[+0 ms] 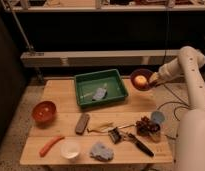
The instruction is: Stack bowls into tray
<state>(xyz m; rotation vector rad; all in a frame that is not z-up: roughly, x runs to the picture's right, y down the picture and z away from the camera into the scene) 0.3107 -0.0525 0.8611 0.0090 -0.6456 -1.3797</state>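
Maroon-brown bowl (140, 80) at the gripper (155, 78); fingers clamped together on its right rim. White arm (188, 62) reaches in from the right edge of view. The bowl looks to be held clear of the wooden table (61, 92), though the dim view makes this uncertain. A pale yellow lump (141, 80) sits inside it.

Just left of the gripper and bowl in view: the green tray (96, 74), on the table, apart from the bowl. A small blue-grey item (99, 93) lies on the tray floor.

Below the gripper, nearer the camera: a blue cup (157, 118), with a dark clustered thing (145, 125) beside it. Farther left: a black-handled tool (139, 145), a dark flat block (82, 123), a blue cloth (102, 151) and a white dish (70, 148).

Farthest from the gripper, at the table's left end: the orange-red bowl (44, 111), upright, well apart from the tray. An orange stick-shaped thing (51, 145) lies in front of it.
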